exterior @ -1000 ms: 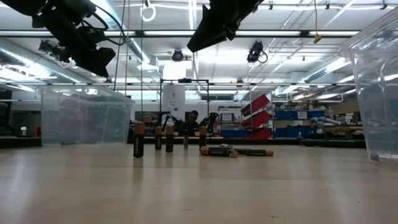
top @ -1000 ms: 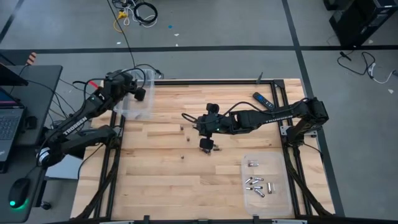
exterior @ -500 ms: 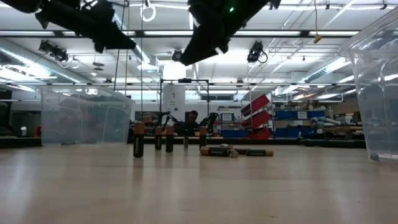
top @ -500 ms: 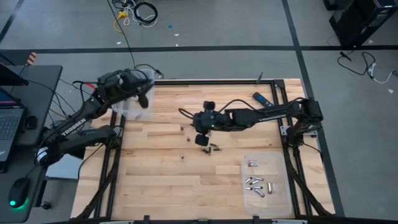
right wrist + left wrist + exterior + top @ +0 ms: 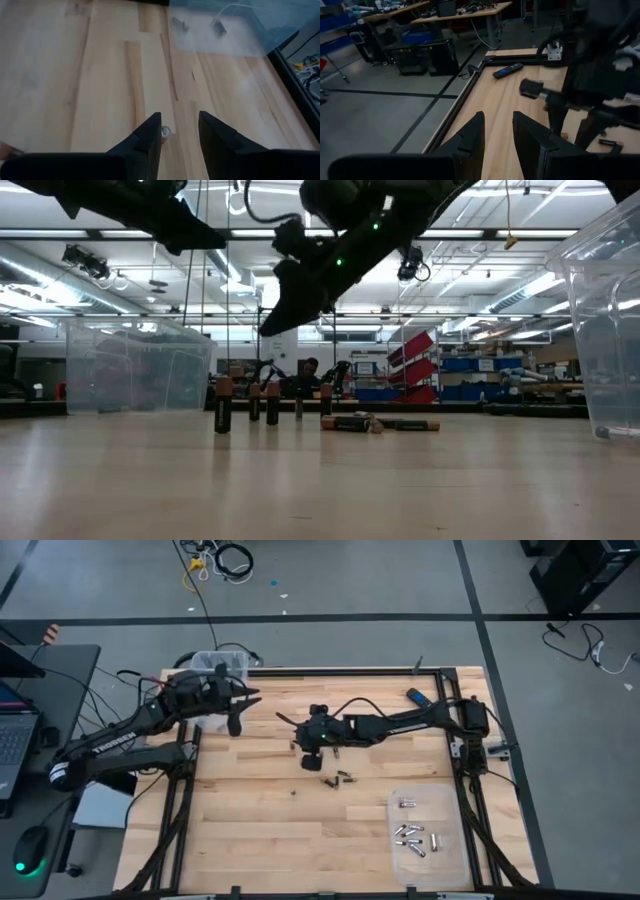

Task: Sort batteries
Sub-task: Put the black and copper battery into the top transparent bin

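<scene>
Across a light wood-plank table [image 5: 250,830] framed by black rails, loose batteries are scattered. Grey floor with dark tape lines surrounds it; a workshop with shelving and ceiling lights is seen in the low view. A clear bin [image 5: 225,665] sits at the far left corner, a second clear tray [image 5: 452,802] near the right front, with silvery cells [image 5: 410,837] lying flat inside at mixed angles. A black-and-blue remote [image 5: 421,698] lies at the far edge. Wide bare wood is left at the front and left.

5 dark batteries [image 5: 222,404] stand upright in the low view, long axes vertical; 2 more [image 5: 345,423] lie flat, end to end, long axes crosswise to that camera.

Right gripper [image 5: 306,739] is held over the table centre, jaws parted, nothing grasped; 1 upright cell [image 5: 165,131] is seen just ahead between its fingers. Left gripper [image 5: 236,710] hovers beside the far-left bin, jaws apart, empty.
</scene>
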### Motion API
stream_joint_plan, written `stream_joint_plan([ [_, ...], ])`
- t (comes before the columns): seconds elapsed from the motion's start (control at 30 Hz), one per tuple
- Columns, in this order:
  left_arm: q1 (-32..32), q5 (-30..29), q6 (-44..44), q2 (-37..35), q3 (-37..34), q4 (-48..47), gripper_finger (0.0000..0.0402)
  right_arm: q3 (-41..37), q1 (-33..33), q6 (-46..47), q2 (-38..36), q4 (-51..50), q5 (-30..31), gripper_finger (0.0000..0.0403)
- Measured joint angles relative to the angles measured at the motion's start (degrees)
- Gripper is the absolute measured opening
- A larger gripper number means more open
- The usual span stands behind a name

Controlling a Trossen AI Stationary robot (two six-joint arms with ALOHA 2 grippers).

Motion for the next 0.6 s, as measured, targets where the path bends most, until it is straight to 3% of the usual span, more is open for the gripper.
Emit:
stream_joint_plan([
  [0.27, -1.8, -2.2, 0.4, 0.2, -0.2, 0.0, 0.0099, 0.6, -0.7, -2.2, 5.2, 4.6, -0.4, 0.0160],
  [0.6, -1.8, -2.9, 1.5, 0.2, -0.2, 0.1, 0.0099, 3.9, -1.8, -1.9, 8.7, 2.0, -0.4, 0.0203],
])
